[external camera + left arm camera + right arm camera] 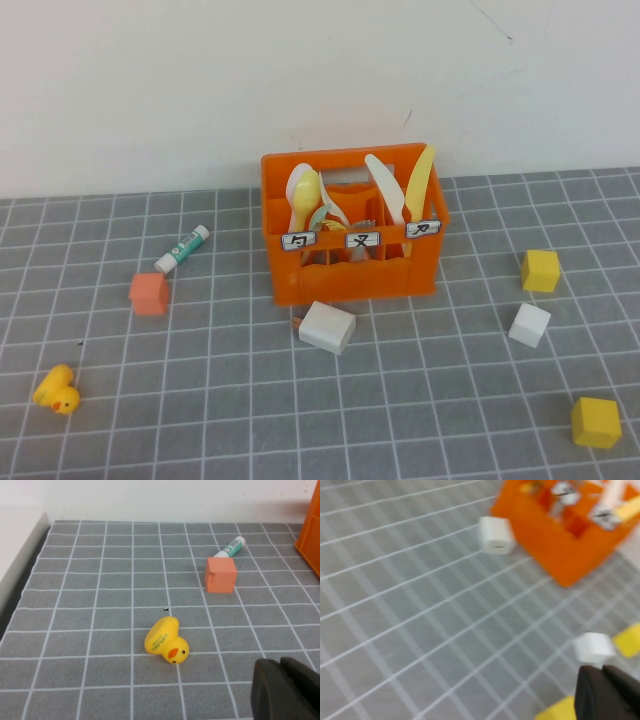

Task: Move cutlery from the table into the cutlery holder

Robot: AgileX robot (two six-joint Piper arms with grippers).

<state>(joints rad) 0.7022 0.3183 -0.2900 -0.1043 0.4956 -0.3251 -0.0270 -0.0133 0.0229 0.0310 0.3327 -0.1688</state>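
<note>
white block (327, 327) touching crate (350, 275) front, open tiles (440, 400) nearer

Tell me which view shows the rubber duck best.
The left wrist view: the rubber duck lies close and whole on the table, orange beak visible. The high view shows it small near the left edge. The right wrist view misses it entirely.
</note>
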